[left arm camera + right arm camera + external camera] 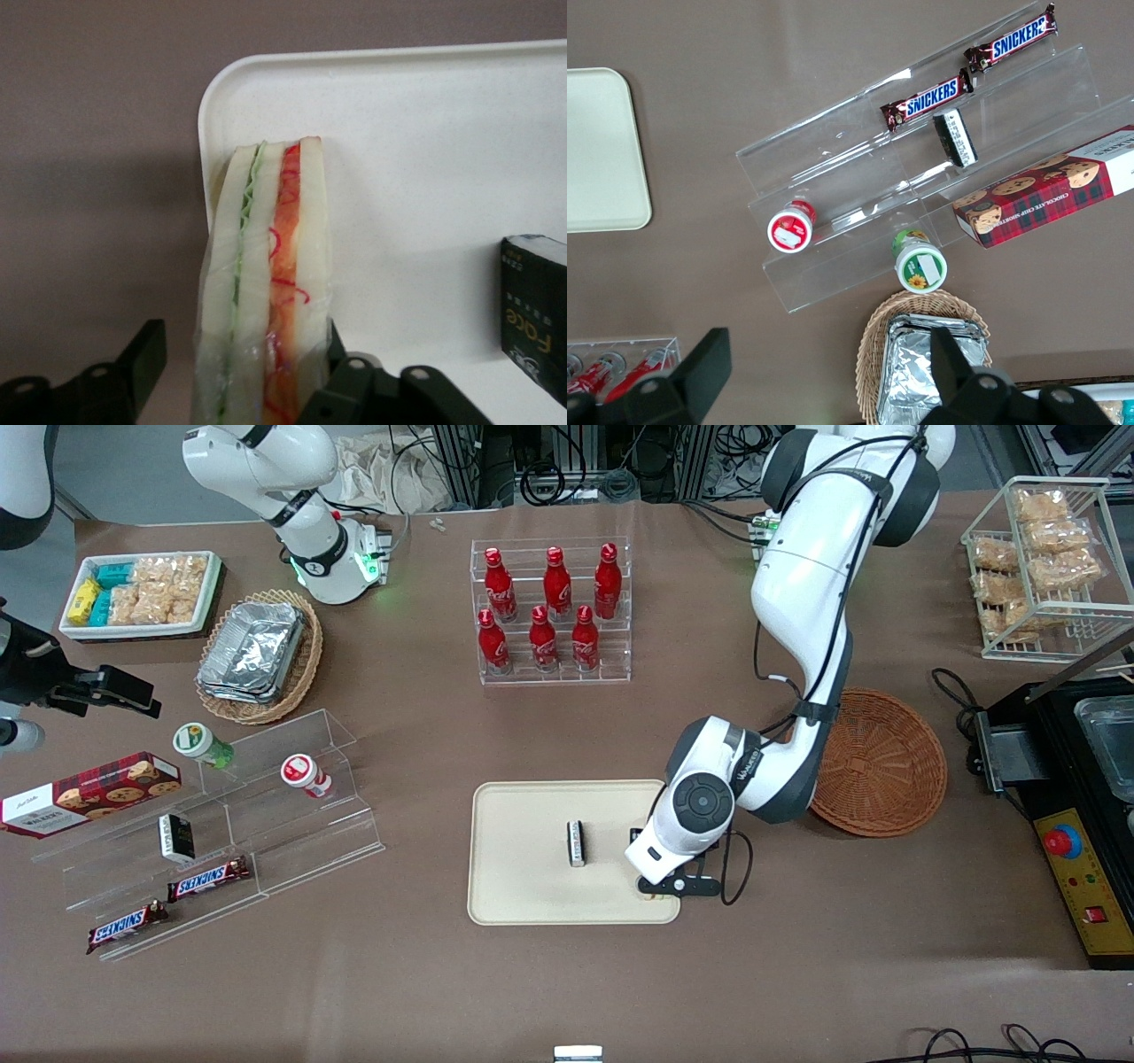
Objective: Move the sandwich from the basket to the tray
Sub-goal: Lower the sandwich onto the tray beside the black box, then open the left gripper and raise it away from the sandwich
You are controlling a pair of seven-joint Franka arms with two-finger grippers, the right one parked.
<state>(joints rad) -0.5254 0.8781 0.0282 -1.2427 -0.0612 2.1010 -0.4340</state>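
Note:
The sandwich (266,292), a clear-wrapped wedge with green and red-orange filling, stands on edge over the rim at a corner of the beige tray (425,133). My left gripper (246,354) straddles it, open. One finger (142,354) is clearly apart from the wrap; the other finger (350,376) is right against it. In the front view the gripper (660,890) hangs low over the tray (523,886) corner nearest the camera, toward the working arm's end, and hides the sandwich. The reddish-brown basket (877,762) lies empty beside the arm.
A small black packet (576,842) stands in the middle of the tray. A clear rack of red bottles (549,611) is farther from the camera. Toward the parked arm's end are acrylic steps with snacks (213,833) and a tan wicker basket of foil containers (257,655).

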